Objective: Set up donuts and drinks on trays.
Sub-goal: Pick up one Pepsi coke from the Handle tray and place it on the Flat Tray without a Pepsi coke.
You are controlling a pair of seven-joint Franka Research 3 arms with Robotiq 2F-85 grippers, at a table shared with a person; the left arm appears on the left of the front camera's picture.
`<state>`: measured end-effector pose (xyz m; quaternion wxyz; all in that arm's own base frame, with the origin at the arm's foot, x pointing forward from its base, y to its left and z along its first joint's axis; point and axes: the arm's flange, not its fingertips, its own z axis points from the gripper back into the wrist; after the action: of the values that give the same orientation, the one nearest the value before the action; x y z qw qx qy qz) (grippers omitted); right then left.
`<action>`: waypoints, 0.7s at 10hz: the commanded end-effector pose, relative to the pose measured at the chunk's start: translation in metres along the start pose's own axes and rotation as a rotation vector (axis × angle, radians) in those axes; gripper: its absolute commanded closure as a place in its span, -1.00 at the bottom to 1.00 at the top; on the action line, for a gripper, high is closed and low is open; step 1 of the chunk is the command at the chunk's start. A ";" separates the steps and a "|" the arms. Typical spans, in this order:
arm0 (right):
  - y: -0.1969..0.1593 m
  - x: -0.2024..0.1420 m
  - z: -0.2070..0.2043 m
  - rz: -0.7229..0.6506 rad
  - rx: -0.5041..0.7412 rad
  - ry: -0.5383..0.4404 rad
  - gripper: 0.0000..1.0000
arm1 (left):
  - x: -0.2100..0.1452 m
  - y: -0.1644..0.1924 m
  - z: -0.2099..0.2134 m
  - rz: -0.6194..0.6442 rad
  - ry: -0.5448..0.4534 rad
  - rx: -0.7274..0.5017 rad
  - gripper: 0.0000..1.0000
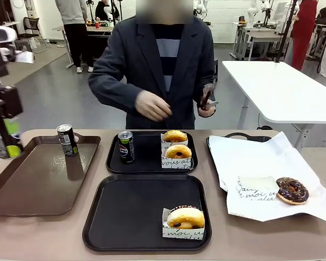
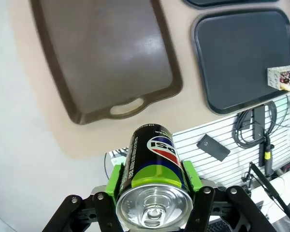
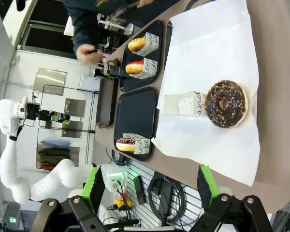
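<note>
We are seeing the left gripper [image 2: 153, 176] grasping a soda can [image 2: 152, 154]. The can is sitting between the two green pads [image 2: 117, 181], with one pad pressing on each side of it, and its silver top is pointing toward the wrist camera. In the front view the gripper is holding this can in the air at the far left of the scene, beside the brown tray [image 1: 38, 179]. A second can [image 1: 67, 140] is standing upright on the far part of the brown tray. A third can [image 1: 126, 147] is standing on the left part of the far black tray [image 1: 146, 157], next to two glazed donuts [image 1: 178, 151] in paper sleeves. The near black tray [image 1: 130, 212] is carrying one sleeved donut [image 1: 186, 217] at its near right corner. The right gripper [image 3: 150, 191] is keeping its fingers released and wide apart. The chocolate donut [image 3: 225, 104] is lying well beyond them on the white paper [image 3: 217, 43].
</note>
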<state>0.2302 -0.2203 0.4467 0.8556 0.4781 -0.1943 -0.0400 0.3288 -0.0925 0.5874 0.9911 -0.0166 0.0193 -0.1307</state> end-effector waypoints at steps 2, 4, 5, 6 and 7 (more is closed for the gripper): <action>-0.001 0.001 -0.001 0.016 0.022 -0.015 -1.00 | 0.031 -0.110 -0.033 -0.180 -0.012 0.033 -0.18; -0.001 0.001 -0.001 0.016 0.022 -0.015 -1.00 | 0.048 -0.166 -0.058 -0.255 0.011 0.069 -0.18; -0.001 0.001 -0.001 0.016 0.022 -0.015 -1.00 | 0.058 -0.181 -0.068 -0.280 0.029 0.068 -0.18; -0.001 0.001 -0.001 0.016 0.022 -0.015 -1.00 | 0.067 -0.196 -0.082 -0.308 0.031 0.078 -0.18; -0.001 0.001 -0.001 0.016 0.022 -0.015 -1.00 | 0.077 -0.210 -0.095 -0.340 0.049 0.075 -0.18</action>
<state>0.2300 -0.2204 0.4468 0.8555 0.4782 -0.1944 -0.0401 0.3325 -0.3083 0.4945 0.9544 0.0113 0.0381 -0.2959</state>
